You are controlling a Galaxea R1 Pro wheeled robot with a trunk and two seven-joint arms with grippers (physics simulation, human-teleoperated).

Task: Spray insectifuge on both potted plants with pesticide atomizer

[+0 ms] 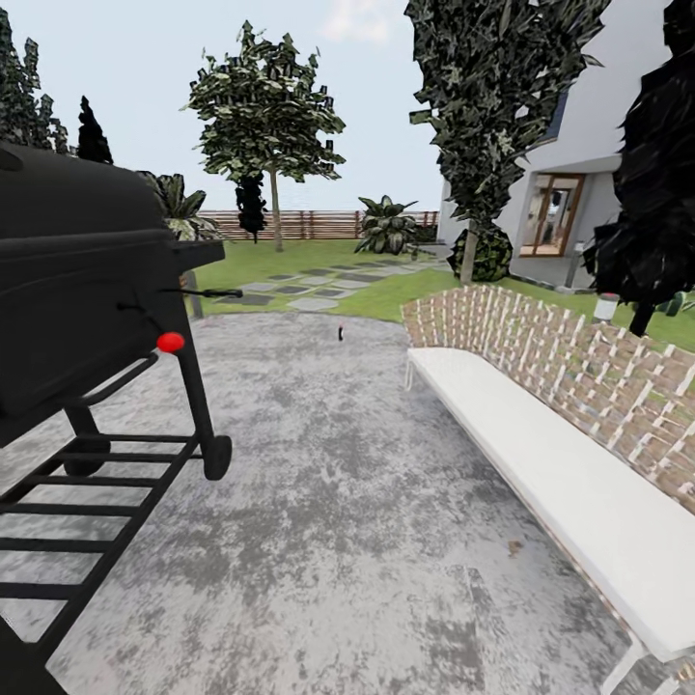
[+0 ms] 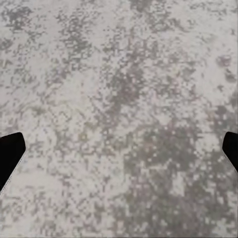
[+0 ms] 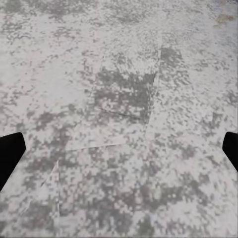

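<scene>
Both wrist views look down on mottled grey paving. The left gripper point(image 2: 119, 153) shows its two dark fingertips point(image 2: 10, 153) at opposite edges of the picture, spread wide with nothing between them. The right gripper point(image 3: 119, 153) stands the same way, its fingertips point(image 3: 11, 151) far apart over the bare patio point(image 3: 124, 99), where faint slab seams cross.

In the head view the patio point(image 1: 338, 502) spreads ahead, with a black barbecue grill point(image 1: 87, 319) on wheels at its near side, a red knob on its front. Across the paving from the grill runs a long white bench point(image 1: 569, 483) with a woven slatted back. Just short of the far edge of the patio, a small thin dark object point(image 1: 341, 333) stands at the paving's end; it is too small to tell what it is. Past it lies the garden point(image 1: 290, 261): green lawn, grey stepping stones point(image 1: 309, 288), a brown slatted fence point(image 1: 319, 224), trees, and a broad-leaved plant point(image 1: 386, 229) by the fence. A white house point(image 1: 579, 145) rises behind the bench.
</scene>
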